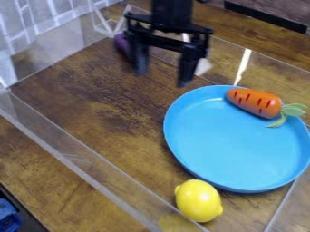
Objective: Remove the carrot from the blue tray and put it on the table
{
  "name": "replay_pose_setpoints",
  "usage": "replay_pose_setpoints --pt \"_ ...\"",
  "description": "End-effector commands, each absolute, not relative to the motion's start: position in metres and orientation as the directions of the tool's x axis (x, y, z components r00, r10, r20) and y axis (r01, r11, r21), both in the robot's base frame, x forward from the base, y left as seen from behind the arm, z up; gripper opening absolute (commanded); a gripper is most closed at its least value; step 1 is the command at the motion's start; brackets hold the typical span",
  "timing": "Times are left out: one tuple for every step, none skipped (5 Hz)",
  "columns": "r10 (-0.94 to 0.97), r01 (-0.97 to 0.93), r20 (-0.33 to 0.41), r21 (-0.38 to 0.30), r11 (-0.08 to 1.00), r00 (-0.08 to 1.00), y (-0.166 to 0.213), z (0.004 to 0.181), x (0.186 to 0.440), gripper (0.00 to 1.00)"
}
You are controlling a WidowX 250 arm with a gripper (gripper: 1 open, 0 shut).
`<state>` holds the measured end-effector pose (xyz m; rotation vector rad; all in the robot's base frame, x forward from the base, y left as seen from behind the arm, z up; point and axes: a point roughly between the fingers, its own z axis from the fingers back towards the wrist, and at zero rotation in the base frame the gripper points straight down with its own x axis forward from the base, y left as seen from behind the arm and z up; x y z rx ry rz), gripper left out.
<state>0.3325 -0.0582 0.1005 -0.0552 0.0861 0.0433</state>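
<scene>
The orange carrot (256, 101) with its green top lies near the far right rim of the blue tray (230, 145), which rests on the brown wood table (97, 109). My gripper (165, 65) hangs open over the table just beyond the tray's far left edge, left of the carrot, fingers pointing down with nothing between them.
A yellow lemon (198, 200) sits on the table by the tray's near edge. A purple eggplant (123, 43) shows partly behind the gripper. Clear acrylic walls (72, 168) run along the table's edges.
</scene>
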Motion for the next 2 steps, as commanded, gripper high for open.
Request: replay_pose_setpoints --pt "0.136 -0.135 0.006 -0.102 0.986 0.991 -0.0729 0.1175 0.3566 1.00" --pt "0.206 -0.203 0.020 -0.115 0.972 0.978 -0.0784 0.1129 0.3650 1.00"
